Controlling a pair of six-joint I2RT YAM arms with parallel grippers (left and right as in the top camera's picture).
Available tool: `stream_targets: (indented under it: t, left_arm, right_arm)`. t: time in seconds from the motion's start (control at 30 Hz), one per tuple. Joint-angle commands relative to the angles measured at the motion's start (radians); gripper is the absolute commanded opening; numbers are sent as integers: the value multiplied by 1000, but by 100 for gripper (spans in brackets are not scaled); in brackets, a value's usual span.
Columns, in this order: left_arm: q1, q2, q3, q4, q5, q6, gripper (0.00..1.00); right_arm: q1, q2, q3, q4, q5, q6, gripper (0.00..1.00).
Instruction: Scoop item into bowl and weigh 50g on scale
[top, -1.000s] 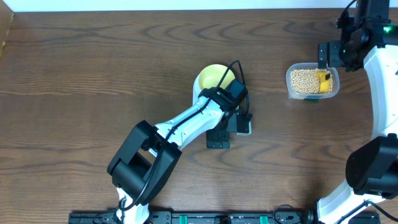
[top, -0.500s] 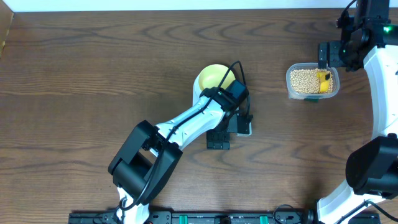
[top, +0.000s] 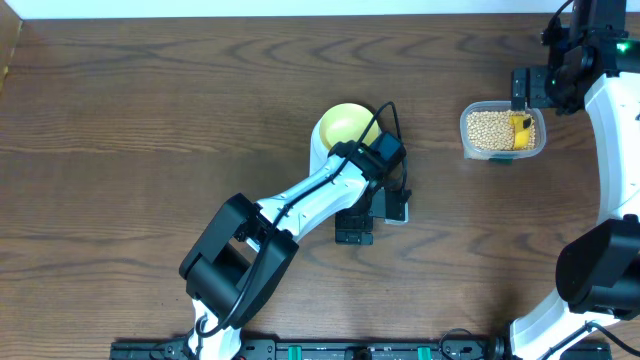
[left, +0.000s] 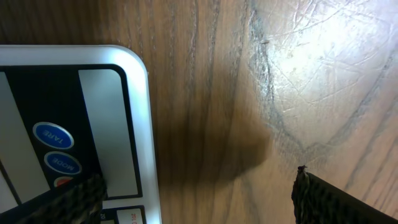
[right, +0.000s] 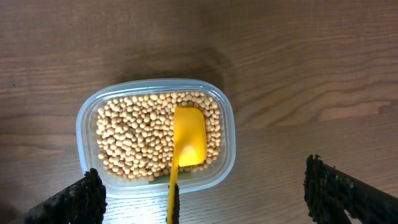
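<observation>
**Left arm nudged across the scale**

Since a second ago my left arm has slid slightly toward me over the scale (top: 317, 157), and the right arm has held its place. My left claw (left: 198, 180) hangs low over the scale's front corner with its fingers (left: 81, 196) wide apart and nothing between them. One finger overlaps the button panel and the other is out over the bare bench (top: 150, 120). On that panel the blue TARE button (left: 53, 134) and blue MODE button (left: 62, 163) are readable, and a red button (left: 62, 182) peeks from under the finger. The bowl (top: 342, 122) sits on the far end of the scale, partly hidden by my left arm. Well off to the right, my right claw (right: 202, 171) hovers above the clear tub (right: 227, 134), fingers spread and gripping nothing. The beans (right: 130, 137) fill that tub, and the yellow scoop (right: 189, 137) lies on them, its handle sticking up.
</observation>
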Motion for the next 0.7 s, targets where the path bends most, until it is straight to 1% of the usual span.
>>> stream_targets:
  t: [0.0,0.07,0.13,0.2,0.37,0.5,0.67]
  left_arm:
    - [-1,40,12,-29,52,17,98]
    - [-6,39,45,-83,98,17,98]
    - [-6,26,94,-146,175,16,97]
    - [-6,-2,136,-165,232,-24,98]
    - [3,-110,220,-237,234,-99,98]
    - [58,-215,227,-232,220,-237,98]
    - [185,-294,227,-204,206,-497,98]
  right_arm:
    - [-3,-5,11,-3,8,1,99]
    - [-3,-5,11,-3,8,1,99]
    - [-3,-5,11,-3,8,1,99]
    - [-3,-5,11,-3,8,1,99]
    - [-3,-5,11,-3,8,1,99]
    - [-3,-5,11,-3,8,1,99]
    - [-3,-5,11,-3,8,1,99]
